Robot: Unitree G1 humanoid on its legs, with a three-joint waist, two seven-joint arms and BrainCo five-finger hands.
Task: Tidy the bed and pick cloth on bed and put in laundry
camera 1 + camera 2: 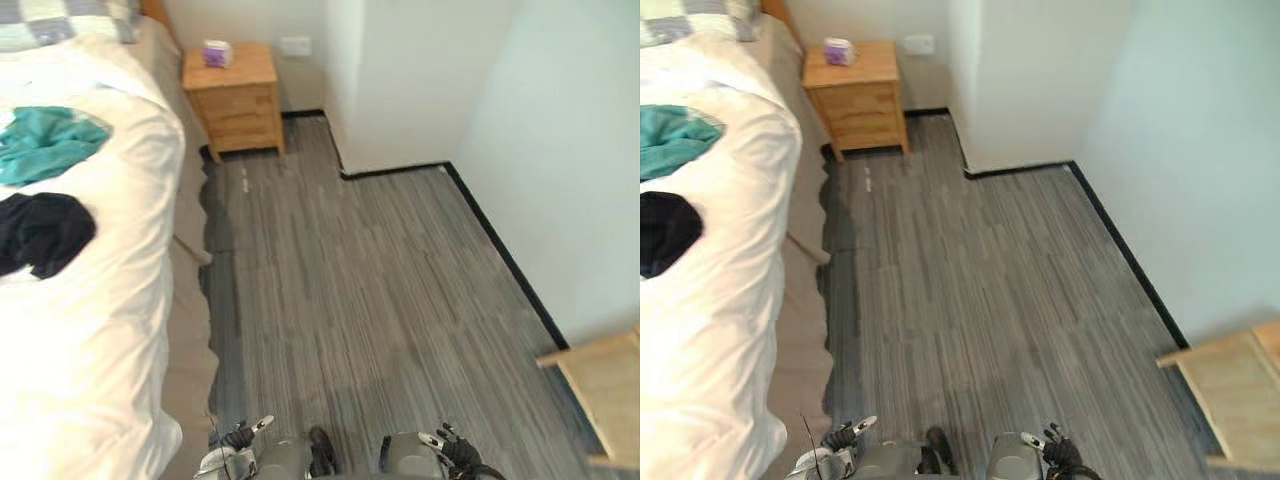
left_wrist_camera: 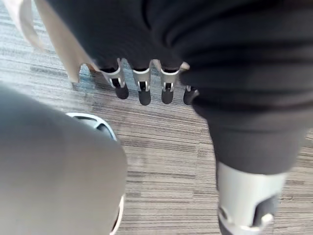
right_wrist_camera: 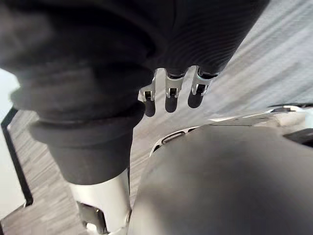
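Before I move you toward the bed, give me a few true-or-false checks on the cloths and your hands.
Two cloths lie on the bed. True: a teal cloth and a black cloth.
The left hand holds the black cloth. False: it hangs open over the floor, empty.
A purple box sits on the nightstand. True.
The teal cloth is on the floor. False: it lies on the bed.
The right hand is open and empty. True.
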